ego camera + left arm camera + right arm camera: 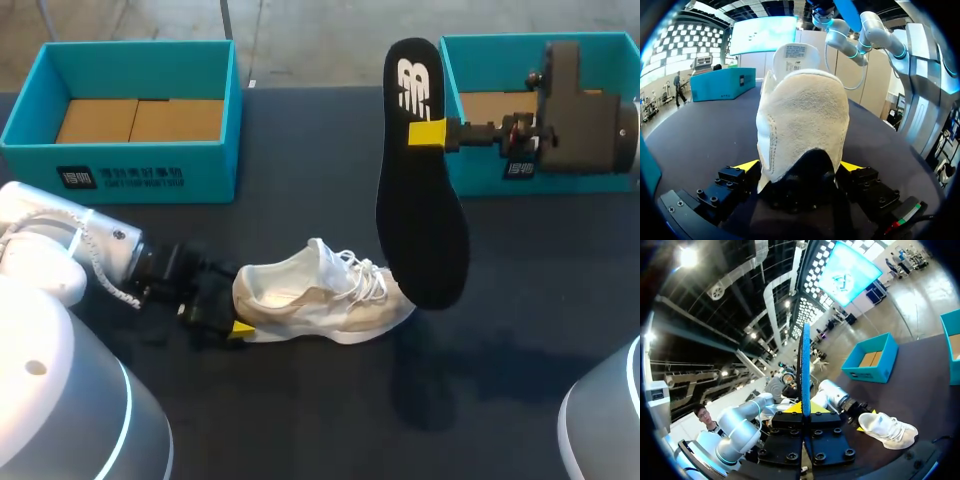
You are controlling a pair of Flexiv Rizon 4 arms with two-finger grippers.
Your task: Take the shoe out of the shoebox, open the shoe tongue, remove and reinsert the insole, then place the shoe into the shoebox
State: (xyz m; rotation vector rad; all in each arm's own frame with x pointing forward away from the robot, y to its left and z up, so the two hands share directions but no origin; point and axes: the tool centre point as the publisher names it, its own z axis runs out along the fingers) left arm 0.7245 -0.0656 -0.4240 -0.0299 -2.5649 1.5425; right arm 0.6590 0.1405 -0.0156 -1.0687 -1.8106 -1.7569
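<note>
My left gripper (800, 167) is shut on the heel of the white sneaker (320, 295). One yellow tip is on each side of the heel. Both tips press on it, so the fingers are only as far apart as the heel is wide. The sneaker lies on its sole near the middle of the dark worktop (500, 350). Its heel points to the left edge and its toe points to the right. The laces are white and the tongue stands up.

My right gripper (428, 133) is shut tight on the black insole (420, 220). Its fingers are almost together, because the insole is thin. It holds the insole up in the air, on end, gripped near the top. The insole hangs down in front of the right shoebox (480, 180). Its low end is by the toe of the sneaker. From above I cannot tell if the two touch, but I think the insole hangs a bit above it.

The right shoebox is blue-green and open, at the far right corner of the worktop. The left shoebox (130, 160) looks the same and sits at the far left corner. I can see brown card inside both.
</note>
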